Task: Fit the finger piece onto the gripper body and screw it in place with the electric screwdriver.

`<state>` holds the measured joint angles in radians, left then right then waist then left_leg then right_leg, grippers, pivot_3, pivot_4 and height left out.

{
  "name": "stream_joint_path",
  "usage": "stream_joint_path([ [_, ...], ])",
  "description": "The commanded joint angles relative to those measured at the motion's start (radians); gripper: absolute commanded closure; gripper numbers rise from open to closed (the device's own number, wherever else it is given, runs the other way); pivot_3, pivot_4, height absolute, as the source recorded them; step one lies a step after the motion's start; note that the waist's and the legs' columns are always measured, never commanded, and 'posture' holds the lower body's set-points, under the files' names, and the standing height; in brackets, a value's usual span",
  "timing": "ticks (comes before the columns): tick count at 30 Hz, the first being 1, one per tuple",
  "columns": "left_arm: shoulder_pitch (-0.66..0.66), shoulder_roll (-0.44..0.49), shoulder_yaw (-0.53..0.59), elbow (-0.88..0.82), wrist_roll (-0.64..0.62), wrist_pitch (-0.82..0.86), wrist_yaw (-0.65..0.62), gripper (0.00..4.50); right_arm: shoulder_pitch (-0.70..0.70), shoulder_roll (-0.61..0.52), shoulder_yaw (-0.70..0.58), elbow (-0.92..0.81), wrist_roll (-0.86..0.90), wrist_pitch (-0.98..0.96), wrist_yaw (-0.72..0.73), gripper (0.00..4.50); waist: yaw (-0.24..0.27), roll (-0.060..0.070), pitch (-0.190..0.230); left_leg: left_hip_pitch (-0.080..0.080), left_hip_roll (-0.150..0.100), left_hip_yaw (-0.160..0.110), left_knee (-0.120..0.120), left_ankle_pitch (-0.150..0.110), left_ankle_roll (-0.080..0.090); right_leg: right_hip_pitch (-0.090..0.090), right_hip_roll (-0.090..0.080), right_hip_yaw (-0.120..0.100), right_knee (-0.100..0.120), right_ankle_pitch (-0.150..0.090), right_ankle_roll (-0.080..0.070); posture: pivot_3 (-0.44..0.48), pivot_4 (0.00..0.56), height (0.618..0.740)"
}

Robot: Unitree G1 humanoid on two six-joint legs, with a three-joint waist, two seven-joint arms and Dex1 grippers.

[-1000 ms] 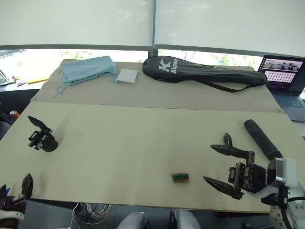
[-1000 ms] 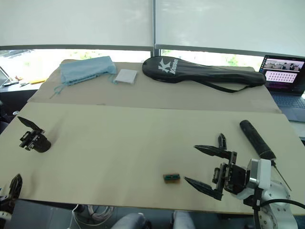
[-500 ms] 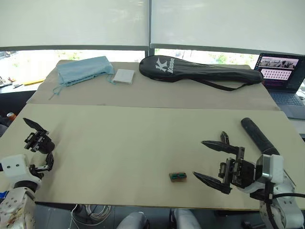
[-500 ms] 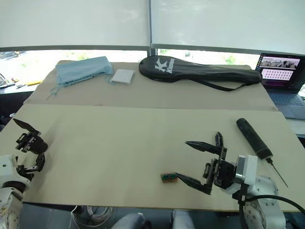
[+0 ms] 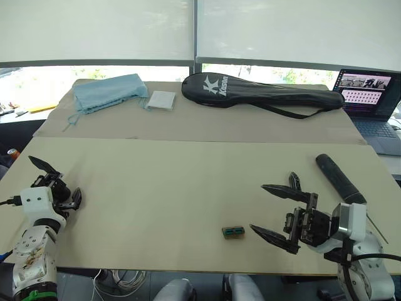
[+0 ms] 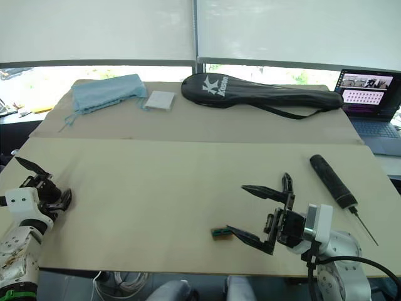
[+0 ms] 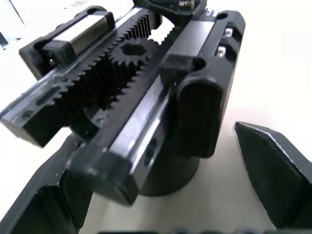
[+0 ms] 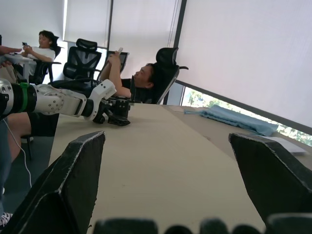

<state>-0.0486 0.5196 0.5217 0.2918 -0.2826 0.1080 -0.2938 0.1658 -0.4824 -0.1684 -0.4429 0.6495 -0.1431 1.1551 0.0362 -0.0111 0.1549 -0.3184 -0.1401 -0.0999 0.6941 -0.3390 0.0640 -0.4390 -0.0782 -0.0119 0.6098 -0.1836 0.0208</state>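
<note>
The gripper body (image 5: pixel 50 183), a black block with one pointed finger sticking up, stands at the table's left edge. My left gripper (image 5: pixel 61 195) is open around it. In the left wrist view its rack and gear (image 7: pixel 122 73) sit between my fingers (image 7: pixel 273 165), with a gap on one side. The finger piece (image 5: pixel 294 183) lies on the table at the right, just beyond my right gripper (image 5: pixel 258 207), which is open and holds nothing. The electric screwdriver (image 5: pixel 337 178) lies further right, its thin bit (image 6: pixel 363 226) pointing toward the near edge.
A small green-and-brown box (image 5: pixel 234 232) lies just left of my right gripper's lower finger. On the far table are a black racket bag (image 5: pixel 263 97), a blue cloth (image 5: pixel 109 91), a white square (image 5: pixel 161 100) and a laptop (image 5: pixel 369 94). People (image 8: pixel 141 78) sit in chairs beyond the table's left end.
My left arm has moved in from the near left corner and brought its open gripper around the gripper body. My right gripper has moved left, toward the small box.
</note>
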Motion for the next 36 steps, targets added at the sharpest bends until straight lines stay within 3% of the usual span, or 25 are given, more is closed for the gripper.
stream_joint_path([
  [1,0.000,0.014,0.009,0.018,0.006,-0.003,0.013,0.91,0.004,-0.001,-0.012,-0.020,0.015,-0.028,-0.002,0.00,0.001,0.000,0.000,0.000,0.000,0.000,0.000,0.000,0.000,0.000,0.000,0.000,0.000,0.000,0.000,0.000,0.150,0.740],
  [4,0.009,0.009,0.021,0.021,-0.003,-0.009,0.011,2.17,0.010,-0.002,-0.015,-0.020,0.018,-0.030,0.000,0.00,0.001,0.001,-0.001,0.000,0.000,0.000,0.000,0.000,0.000,0.000,0.000,0.000,0.000,0.000,0.000,0.000,0.150,0.740],
  [7,0.017,-0.007,0.037,-0.007,-0.034,-0.038,-0.011,2.17,0.011,-0.001,-0.013,-0.018,0.016,-0.031,-0.001,0.00,0.000,0.001,-0.001,0.000,0.000,0.000,0.000,0.000,0.000,0.000,0.000,0.000,0.000,0.000,0.000,0.000,0.150,0.740],
  [12,0.034,-0.072,-0.037,-0.227,-0.055,-0.061,-0.029,2.17,0.031,-0.007,-0.021,-0.020,0.026,-0.024,0.004,0.00,0.006,0.000,0.000,-0.001,0.000,0.000,0.001,0.000,0.000,0.000,0.000,0.001,-0.001,0.000,0.000,0.000,0.150,0.740],
  [20,0.001,-0.194,-0.356,-0.579,-0.039,0.055,-0.079,2.17,0.031,-0.013,-0.009,-0.007,0.028,-0.014,0.015,0.00,0.013,-0.004,0.002,-0.003,-0.001,-0.001,0.002,0.000,0.001,0.000,-0.001,0.001,-0.002,0.000,0.000,0.000,0.150,0.740],
  [26,-0.061,-0.192,-0.598,-0.509,0.081,-0.023,-0.200,2.17,0.077,-0.013,-0.004,-0.024,0.023,-0.023,0.029,0.00,-0.011,-0.002,0.002,-0.003,0.001,0.000,0.001,0.000,0.001,-0.001,-0.002,0.003,-0.001,0.000,0.000,0.000,0.150,0.740],
  [36,-0.145,-0.258,-0.744,-0.320,0.171,-0.109,-0.271,2.17,0.172,-0.019,-0.044,-0.036,0.016,-0.065,0.040,0.00,-0.007,-0.001,0.002,-0.003,0.002,0.000,0.001,0.001,-0.002,-0.001,-0.001,0.005,0.000,0.001,-0.002,0.000,0.150,0.740],
])
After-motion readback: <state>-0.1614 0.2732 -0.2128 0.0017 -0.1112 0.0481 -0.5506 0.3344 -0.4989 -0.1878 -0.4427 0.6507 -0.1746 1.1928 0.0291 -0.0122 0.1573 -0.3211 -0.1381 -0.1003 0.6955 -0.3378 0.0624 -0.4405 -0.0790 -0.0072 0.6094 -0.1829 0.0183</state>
